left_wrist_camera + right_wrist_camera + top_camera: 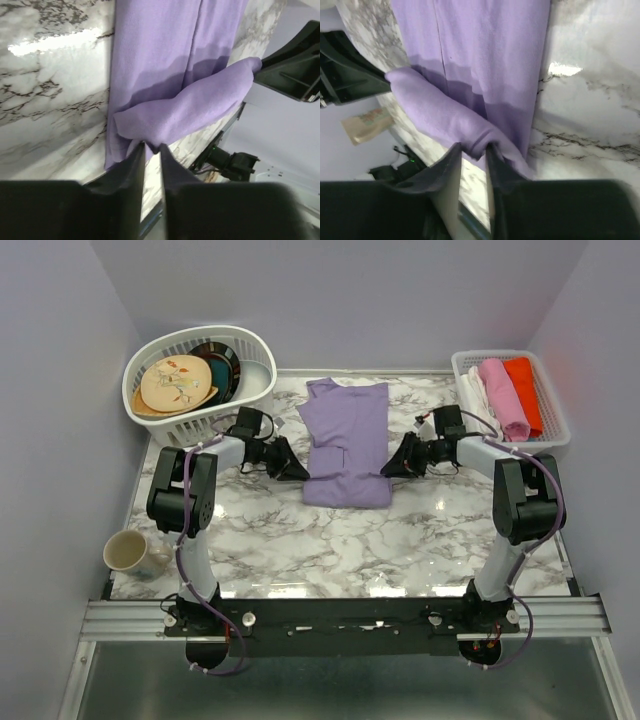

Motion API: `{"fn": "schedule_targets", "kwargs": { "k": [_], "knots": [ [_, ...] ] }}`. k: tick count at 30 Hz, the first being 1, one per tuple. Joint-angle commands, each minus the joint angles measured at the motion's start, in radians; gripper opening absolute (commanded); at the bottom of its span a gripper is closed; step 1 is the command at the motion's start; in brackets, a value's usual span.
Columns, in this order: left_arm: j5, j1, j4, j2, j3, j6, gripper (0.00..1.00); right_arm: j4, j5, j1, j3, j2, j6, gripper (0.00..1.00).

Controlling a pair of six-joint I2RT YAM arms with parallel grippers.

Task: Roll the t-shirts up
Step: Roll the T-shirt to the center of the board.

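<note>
The lavender t-shirt [345, 435] lies folded into a narrow strip on the marble table, collar at the far end. Its near end is turned over into a low roll [345, 490]. My left gripper [297, 472] is at the roll's left end and my right gripper [390, 468] at its right end. In the left wrist view the t-shirt [165, 65] has its rolled edge tucked between the tips of the left gripper [152, 147], whose jaws stand slightly apart. In the right wrist view the t-shirt [480, 55] has a hem fold resting loosely between the parted tips of the right gripper [474, 148].
A white laundry basket [140, 405] holding plates stands at the back left. At the back right, a white tray [553, 405] carries pink, orange-red and white rolled cloths. A mug [128, 552] sits near the front left edge.
</note>
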Motion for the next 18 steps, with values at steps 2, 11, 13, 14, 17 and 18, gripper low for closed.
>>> {"fn": "schedule_targets", "kwargs": {
  "k": [2,11,13,14,17,18],
  "knots": [
    [-0.087,0.003,-0.086,-0.079,0.063,0.100,0.38,0.033,0.022,-0.004,0.043,-0.034,-0.057,0.44],
    [-0.201,-0.022,-0.306,-0.276,0.130,0.503,0.49,0.062,0.122,0.041,0.010,-0.320,-0.718,0.70],
    [-0.236,-0.045,-0.307,-0.341,0.060,0.595,0.50,0.080,0.138,0.113,-0.056,-0.395,-0.952,0.70],
    [-0.255,-0.050,-0.292,-0.365,0.026,0.659,0.50,0.096,0.151,0.145,-0.085,-0.421,-1.032,0.71],
    [-0.264,-0.057,-0.244,-0.386,-0.053,0.655,0.51,0.224,0.227,0.283,-0.264,-0.548,-1.355,0.72],
    [-0.264,-0.060,-0.246,-0.379,-0.051,0.642,0.51,0.282,0.259,0.353,-0.327,-0.574,-1.418,0.75]
  ]
}}
